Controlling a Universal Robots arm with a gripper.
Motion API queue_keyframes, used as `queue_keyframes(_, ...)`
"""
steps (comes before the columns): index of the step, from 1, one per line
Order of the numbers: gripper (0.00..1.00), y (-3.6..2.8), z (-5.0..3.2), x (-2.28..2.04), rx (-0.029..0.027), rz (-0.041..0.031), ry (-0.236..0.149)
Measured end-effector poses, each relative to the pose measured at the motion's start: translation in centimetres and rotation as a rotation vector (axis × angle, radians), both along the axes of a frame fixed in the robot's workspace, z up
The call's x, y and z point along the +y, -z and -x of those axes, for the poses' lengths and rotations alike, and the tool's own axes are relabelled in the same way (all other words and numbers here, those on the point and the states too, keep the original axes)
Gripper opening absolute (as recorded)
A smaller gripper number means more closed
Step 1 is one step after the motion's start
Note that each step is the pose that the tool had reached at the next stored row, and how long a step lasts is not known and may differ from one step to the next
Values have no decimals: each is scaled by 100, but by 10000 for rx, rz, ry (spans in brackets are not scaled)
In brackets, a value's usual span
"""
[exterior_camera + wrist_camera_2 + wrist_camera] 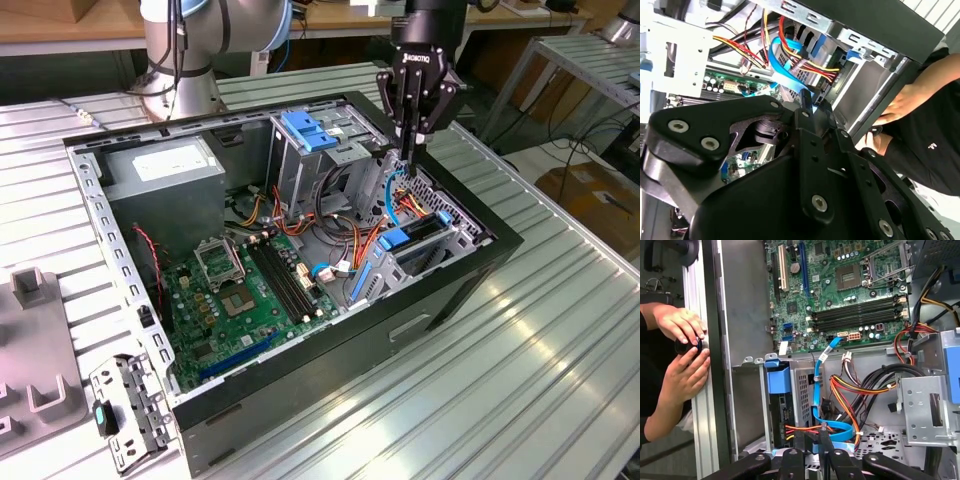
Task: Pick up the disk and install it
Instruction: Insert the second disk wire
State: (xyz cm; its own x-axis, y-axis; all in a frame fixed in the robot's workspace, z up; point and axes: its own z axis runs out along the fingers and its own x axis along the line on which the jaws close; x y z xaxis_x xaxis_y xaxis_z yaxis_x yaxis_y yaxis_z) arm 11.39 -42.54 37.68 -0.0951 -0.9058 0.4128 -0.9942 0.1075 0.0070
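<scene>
My gripper (408,150) is matt black metal with bright screw heads. The counter (560,330) is ribbed aluminium with a dull sheen. The case (440,300), centre frame, has matt black outer walls and bare grey sheet metal inside. The circuit board (240,300) is glossy green. The drive cage tab (305,130) is smooth blue plastic.

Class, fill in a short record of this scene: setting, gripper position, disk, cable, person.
Setting: open computer case on a ribbed metal table
Gripper: inside the case, just above the drive cage
Disk: appears seated in the drive cage, blue rail showing
Cable: blue flat cable close to the gripper
Person: two hands at the case's edge
</scene>
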Motion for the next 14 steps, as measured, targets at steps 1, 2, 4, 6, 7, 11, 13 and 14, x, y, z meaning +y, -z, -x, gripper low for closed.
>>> queue_keyframes(1,25,13,0,18,0,2,6)
queue_keyframes(2,25,28,0,19,0,5,12)
queue_keyframes(4,25,69,0,19,0,44,27)
queue_keyframes(6,25,124,-1,19,0,66,30)
queue_keyframes(7,25,146,-1,18,-1,65,29)
queue_keyframes(11,24,211,-1,18,0,77,30)
queue_keyframes(13,17,216,-1,18,0,92,29)
queue_keyframes(14,16,216,-1,17,0,93,29)
